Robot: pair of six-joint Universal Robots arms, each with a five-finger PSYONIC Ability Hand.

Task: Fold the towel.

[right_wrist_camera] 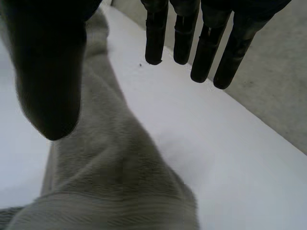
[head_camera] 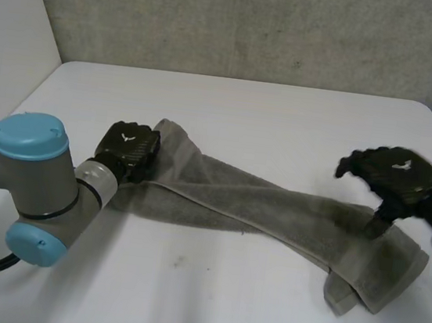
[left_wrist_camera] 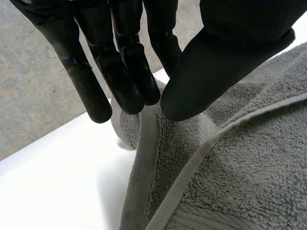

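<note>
The towel (head_camera: pixel 273 208) lies on the table (head_camera: pixel 246 110) as a long, bunched band. It runs from near the front right corner back toward the middle of the left edge. Its nearer end is wider, looks doubled over, and lies close to the right edge. The right hand (head_camera: pixel 395 176) hangs just above that end. In its wrist view the fingers (right_wrist_camera: pixel 184 33) are straight and spread well away from the thumb. The cloth passes under the thumb and nothing is pinched. Whether the thumb tip touches the towel I cannot tell.

Farther back, the left hand (head_camera: pixel 127 149) sits over the towel's far end. Its fingers (left_wrist_camera: pixel 124 72) are bent in and nearly closed, with the thumb tip right up against them. The hemmed corner lies below the fingertips, not gripped as far as I can see.

The step in hand looks like taking hold of both ends. To do it well, each hand should come down on the hem itself, not the soft pile behind it, and pinch through every layer so none slips. The band is narrow and rumpled, so it likely needs spreading flat before one end is carried onto the other. Folded as it lies, it would come out lumpy and crooked.
</note>
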